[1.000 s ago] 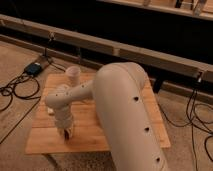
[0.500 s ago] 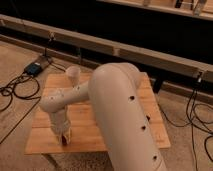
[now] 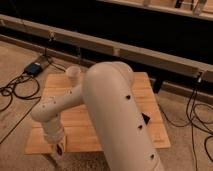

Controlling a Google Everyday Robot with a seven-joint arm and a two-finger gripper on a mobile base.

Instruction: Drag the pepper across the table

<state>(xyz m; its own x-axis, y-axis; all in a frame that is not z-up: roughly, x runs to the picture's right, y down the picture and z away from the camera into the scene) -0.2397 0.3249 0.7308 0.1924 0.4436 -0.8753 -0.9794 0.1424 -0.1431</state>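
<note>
The light wooden table [image 3: 145,92] fills the middle of the camera view. My white arm reaches over it from the lower right, and its big elbow hides much of the top. My gripper [image 3: 59,146] points down at the table's front left edge. A small dark red bit, the pepper [image 3: 62,149], shows right at the gripper's tip, at the table's front edge. Most of the pepper is hidden by the gripper.
A pale cup [image 3: 74,73] stands at the table's back left. A small black object [image 3: 145,118] lies on the right side, next to my arm. Cables and a small box [image 3: 35,68] lie on the floor to the left. A long rail runs behind the table.
My gripper has moved toward the table's front left edge, and the arm's elbow is about where it was.
</note>
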